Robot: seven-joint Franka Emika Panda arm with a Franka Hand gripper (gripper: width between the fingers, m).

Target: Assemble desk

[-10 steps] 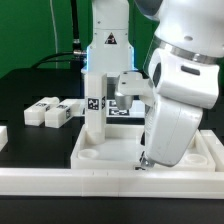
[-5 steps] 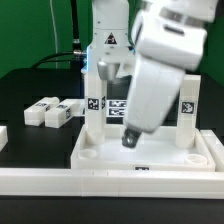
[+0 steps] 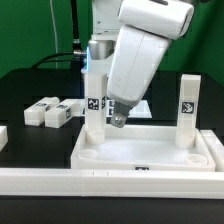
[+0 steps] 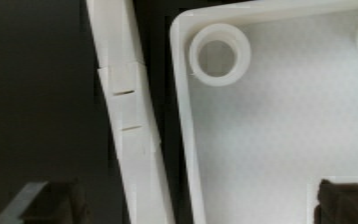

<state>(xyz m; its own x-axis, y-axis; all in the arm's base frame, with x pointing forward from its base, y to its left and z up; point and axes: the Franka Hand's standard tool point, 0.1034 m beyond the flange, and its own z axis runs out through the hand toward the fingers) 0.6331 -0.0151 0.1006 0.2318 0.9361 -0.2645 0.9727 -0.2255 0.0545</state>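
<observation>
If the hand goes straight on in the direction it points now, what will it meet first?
Below the hand, probably the front rim of the desk top, near a corner socket; depth is unclear.

No words, brand names or numbers could be read anywhere from where I stood. The only printed signs were black-and-white square tags. One sat on the upright leg (image 3: 94, 112) at the exterior view's left, and one on the other upright leg (image 3: 186, 110) at the exterior view's right. A small one sat on the front rim of the desk top (image 3: 110, 163). The loose legs (image 3: 50, 112) lying on the worktop (image 3: 20, 90) showed dark marks too small to make out.
</observation>
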